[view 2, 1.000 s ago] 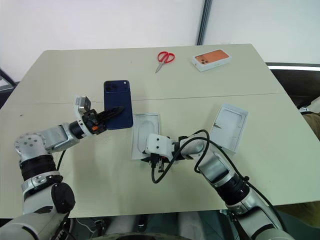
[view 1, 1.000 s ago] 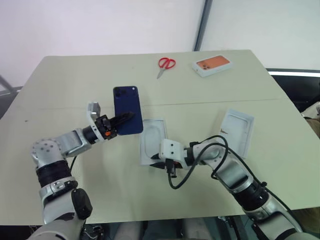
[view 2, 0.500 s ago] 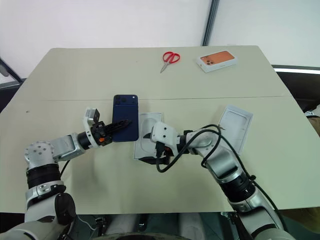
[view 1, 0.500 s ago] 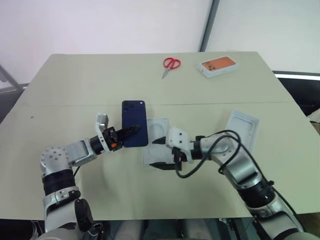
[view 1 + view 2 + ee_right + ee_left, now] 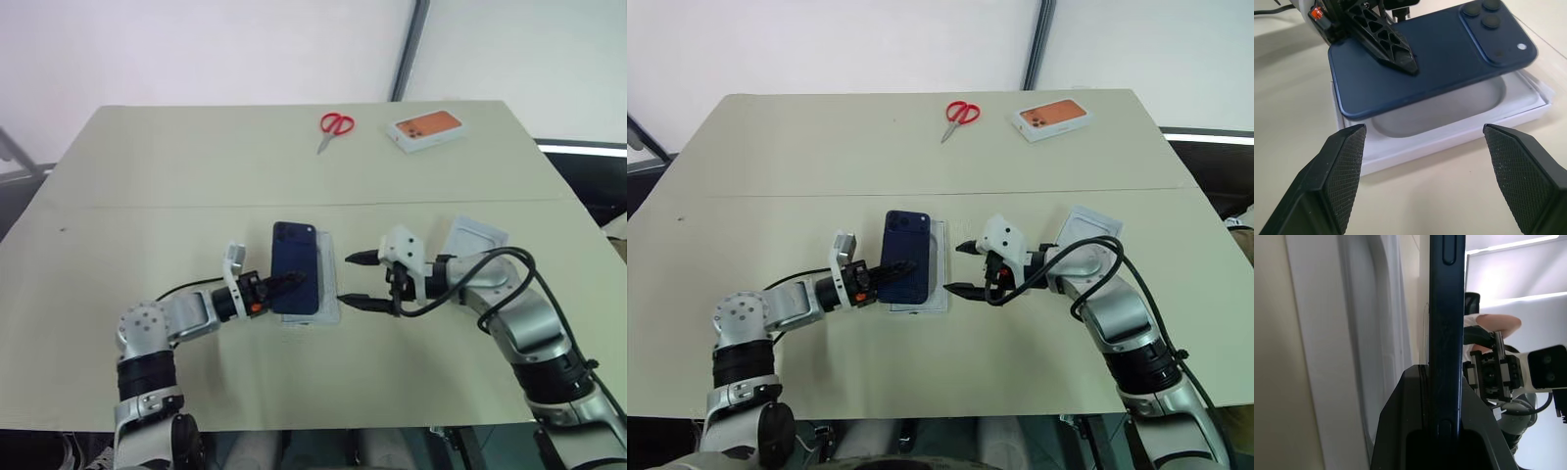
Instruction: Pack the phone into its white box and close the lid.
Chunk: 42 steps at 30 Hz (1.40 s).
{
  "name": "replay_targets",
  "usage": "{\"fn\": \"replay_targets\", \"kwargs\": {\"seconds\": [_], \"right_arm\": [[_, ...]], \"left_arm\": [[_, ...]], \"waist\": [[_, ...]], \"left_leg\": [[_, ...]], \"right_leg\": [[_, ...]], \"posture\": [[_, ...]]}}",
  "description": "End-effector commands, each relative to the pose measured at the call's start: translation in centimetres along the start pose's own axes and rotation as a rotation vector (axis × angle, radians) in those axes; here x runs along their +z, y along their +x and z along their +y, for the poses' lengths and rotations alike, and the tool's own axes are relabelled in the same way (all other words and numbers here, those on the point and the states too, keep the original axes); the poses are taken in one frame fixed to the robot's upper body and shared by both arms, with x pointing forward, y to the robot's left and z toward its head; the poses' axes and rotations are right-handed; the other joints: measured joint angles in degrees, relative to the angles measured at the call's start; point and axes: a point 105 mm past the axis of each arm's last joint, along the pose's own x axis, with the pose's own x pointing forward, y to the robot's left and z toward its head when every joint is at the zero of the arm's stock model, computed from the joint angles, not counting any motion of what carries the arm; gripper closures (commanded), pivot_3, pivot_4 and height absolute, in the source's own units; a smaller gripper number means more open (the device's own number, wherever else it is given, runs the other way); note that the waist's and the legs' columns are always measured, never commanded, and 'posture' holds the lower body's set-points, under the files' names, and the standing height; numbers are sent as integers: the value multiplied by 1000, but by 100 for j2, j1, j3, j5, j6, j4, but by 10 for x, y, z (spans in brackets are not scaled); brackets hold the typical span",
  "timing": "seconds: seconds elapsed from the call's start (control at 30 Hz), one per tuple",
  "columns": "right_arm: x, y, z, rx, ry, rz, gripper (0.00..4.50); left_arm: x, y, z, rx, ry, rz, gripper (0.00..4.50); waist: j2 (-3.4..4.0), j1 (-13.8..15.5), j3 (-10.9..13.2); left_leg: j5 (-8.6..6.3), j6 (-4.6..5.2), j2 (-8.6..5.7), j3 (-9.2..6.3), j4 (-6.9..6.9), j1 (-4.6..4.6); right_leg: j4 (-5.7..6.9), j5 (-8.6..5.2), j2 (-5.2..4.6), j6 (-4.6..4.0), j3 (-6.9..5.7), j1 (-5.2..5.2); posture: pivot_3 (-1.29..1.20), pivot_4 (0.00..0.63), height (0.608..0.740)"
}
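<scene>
Around the middle of the bench (image 5: 147, 176), the white box (image 5: 1449, 132) lies flat. The phone (image 5: 296, 281) hangs just above it, seemingly not touching, back upward, pinched in the left gripper (image 5: 277, 286) jaws. Beside the box, the right gripper (image 5: 351, 279) jaws stand wide, empty.

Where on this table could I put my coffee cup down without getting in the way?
Bare table lies left of the scissors, and along the near edge. The middle is crowded: left pincer holds the phone over the white box, right pincer open beside it.
</scene>
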Motion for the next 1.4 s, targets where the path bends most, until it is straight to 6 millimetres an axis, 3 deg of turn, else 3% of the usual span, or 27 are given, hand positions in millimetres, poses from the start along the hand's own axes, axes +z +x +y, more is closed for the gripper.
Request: {"fn": "replay_targets", "kwargs": {"seconds": [0.03,0.13,0.33,1.4], "right_arm": [[8,3,5,1,-42,-31,513],[6,3,3,-6,-43,-25,446],[7,5,2,-15,-46,-29,446],[10,22,-2,-8,-69,-50,446]], "left_arm": [[2,5,-6,-20,28,-6,4500],[4,8,-8,-36,19,-5,3199],[-1,10,-11,-34,40,43,145],[8,10,-38,26,226,66,145]], "waist": [[0,6,0],[0,15,0],[2,8,-1],[2,-4,-2]], "left_leg": [[0,0,-1,0,2,0],[-1,1,-3,0,3,-1],[-1,2,-2,-1,5,2],[-1,1,-1,-1,4,1]], "right_leg": [[0,0,0,0,-1,2],[-1,0,-2,0,-1,3],[-1,0,-1,0,-3,9],[0,0,1,0,-1,2]], "posture": [[0,150,740],[0,150,740],[0,150,740],[0,150,740]]}}
